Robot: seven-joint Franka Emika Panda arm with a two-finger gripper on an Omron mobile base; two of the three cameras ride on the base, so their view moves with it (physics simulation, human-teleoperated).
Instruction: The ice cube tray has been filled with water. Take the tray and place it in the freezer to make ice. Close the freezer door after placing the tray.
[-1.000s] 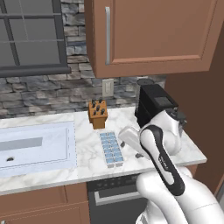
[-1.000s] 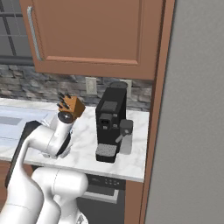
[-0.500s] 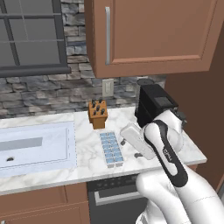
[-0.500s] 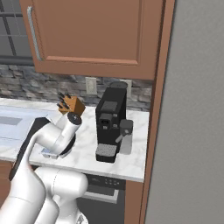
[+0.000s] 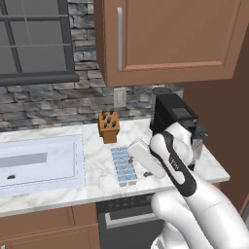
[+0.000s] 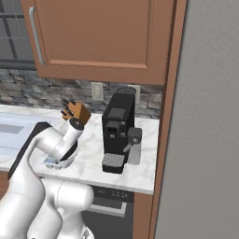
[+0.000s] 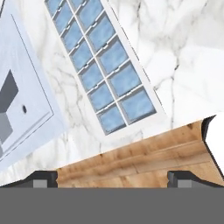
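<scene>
The ice cube tray [image 7: 100, 65] is white with two rows of light-blue cells. It lies flat on the marble counter [image 5: 97, 180], between the sink and the coffee machine, and shows again as the tray [image 5: 123, 165]. My gripper [image 7: 113, 179] hovers over the counter's front edge, just off the tray's near end. It is open, its two dark fingertips [image 7: 43, 178] stand wide apart and nothing is between them. In the right base view my arm hides most of the tray [image 6: 50, 162]. The freezer's tall grey face [image 6: 205, 116] rises at the far right; I cannot tell whether that is the freezer door.
An orange-brown knife block [image 5: 109, 127] stands behind the tray. A black coffee machine [image 5: 172, 116] sits to its right and the white sink [image 5: 39, 163] to its left. Brown wall cabinets [image 5: 170, 39] hang above. Below the counter edge by the tray is a dark oven front.
My hand has sunk slightly towards the tray's near end. The jaws stay wide apart and the tray has not moved.
</scene>
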